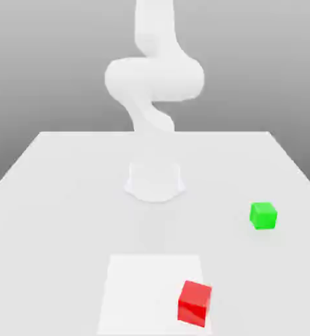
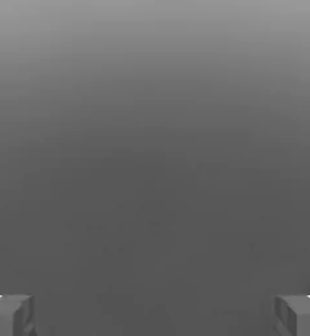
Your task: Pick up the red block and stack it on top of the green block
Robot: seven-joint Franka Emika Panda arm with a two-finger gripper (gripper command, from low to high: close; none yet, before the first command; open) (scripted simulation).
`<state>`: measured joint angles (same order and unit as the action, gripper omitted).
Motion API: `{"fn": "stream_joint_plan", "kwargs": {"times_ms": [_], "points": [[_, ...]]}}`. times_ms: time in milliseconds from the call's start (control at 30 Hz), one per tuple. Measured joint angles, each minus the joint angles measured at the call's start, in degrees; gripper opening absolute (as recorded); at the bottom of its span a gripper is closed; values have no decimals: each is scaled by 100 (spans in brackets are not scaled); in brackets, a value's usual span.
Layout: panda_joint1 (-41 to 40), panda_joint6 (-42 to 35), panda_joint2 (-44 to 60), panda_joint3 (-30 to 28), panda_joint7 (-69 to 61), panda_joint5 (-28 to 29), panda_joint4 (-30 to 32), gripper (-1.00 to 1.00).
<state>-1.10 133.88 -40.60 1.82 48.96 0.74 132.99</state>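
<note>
Near block point(image 1: 194, 304) at patch's point(image 1: 141, 295) edge; far block point(image 1: 264, 216) behind, exterior view's right.

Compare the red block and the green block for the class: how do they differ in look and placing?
The red block is bright red; the green block is bright green. The red block sits at the edge of the white square, while the green block stands on the pale table. Both are plain, smooth-faced cubes.

The exterior view is brightly lit, its whites nearly washed out; the hand view is dim.
</note>
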Motion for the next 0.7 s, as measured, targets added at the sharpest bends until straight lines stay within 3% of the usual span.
{"fn": "stream_joint_plan", "kwargs": {"times_ms": [367,700], "points": [[-399,942,2324,723,1437,379,538,0],[-327,1791,4387,963,2613,568,1022,0]]}}
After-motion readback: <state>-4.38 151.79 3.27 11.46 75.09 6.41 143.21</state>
